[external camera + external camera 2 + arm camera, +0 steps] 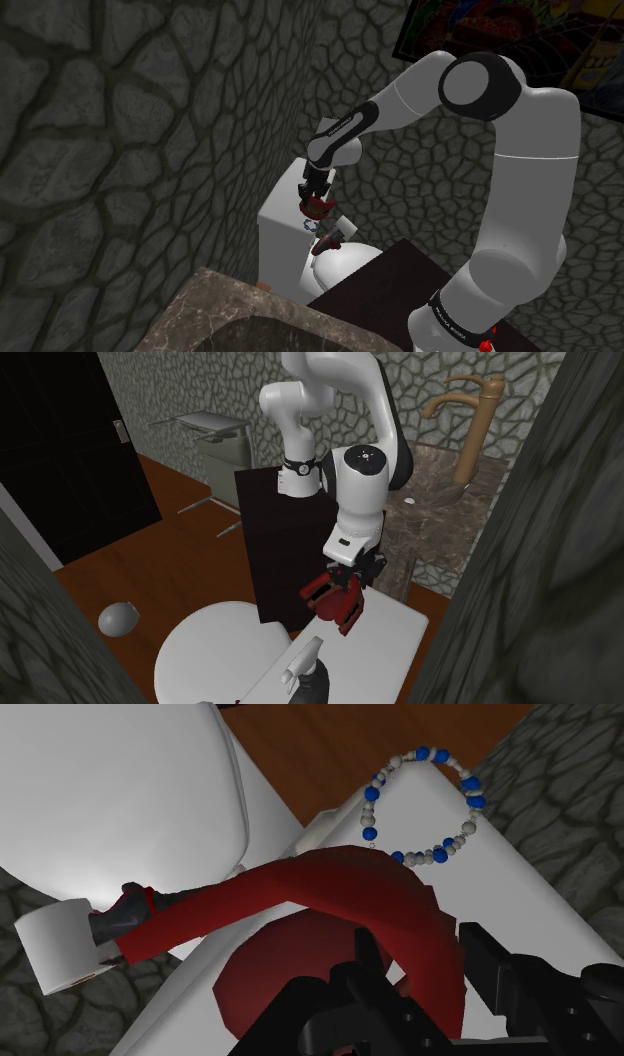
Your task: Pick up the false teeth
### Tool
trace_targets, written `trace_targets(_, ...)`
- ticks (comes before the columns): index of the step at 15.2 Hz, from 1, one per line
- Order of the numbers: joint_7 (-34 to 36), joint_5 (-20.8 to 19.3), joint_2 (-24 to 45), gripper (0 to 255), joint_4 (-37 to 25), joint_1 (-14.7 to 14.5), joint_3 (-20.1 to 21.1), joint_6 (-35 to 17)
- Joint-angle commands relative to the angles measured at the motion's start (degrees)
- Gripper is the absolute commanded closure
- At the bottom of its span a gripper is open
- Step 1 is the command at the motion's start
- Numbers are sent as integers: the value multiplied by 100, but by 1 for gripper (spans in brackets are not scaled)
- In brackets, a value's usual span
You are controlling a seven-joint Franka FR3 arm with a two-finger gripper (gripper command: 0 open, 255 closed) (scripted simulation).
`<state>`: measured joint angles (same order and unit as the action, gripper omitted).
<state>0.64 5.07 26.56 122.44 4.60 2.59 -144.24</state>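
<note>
**Fingers (488,956) closed on the dark red false teeth, low over the white cistern lid**

Starting at the second exterior view's left, the round white toilet seat cover (215,647) lies below and beside the work. Next to it a dark bottle with a white spray head (308,670) stands on the near end of the flat white cistern lid (400,627).

Towards the middle, the black gripper (348,584) points down over that lid with the dark red, arch-shaped false teeth (335,604) clasped between its two fingers. The wrist view shows the clasp falling near one end of the arch (330,889), with the rest reaching out towards the bottle. Whether the teeth are fully off the lid I cannot tell.

Just beyond the teeth, a ring of blue and white beads (425,804) rests on the lid. At the far right stands a brown stone basin (440,487) with a bronze tap (470,412).

The lift looks to be the step in hand. It calls for a firm, steady squeeze and a slow, straight rise, because an off-centre hold could let the arch swing. Any sideways drift risks clipping the bottle or dragging the beads.
</note>
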Motion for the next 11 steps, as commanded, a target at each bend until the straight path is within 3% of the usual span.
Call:
trace_targets(1,2,-4,-95,255,5,4,-4,88)
trace_targets(11,51,-23,-730,255,22,6,-10,704)
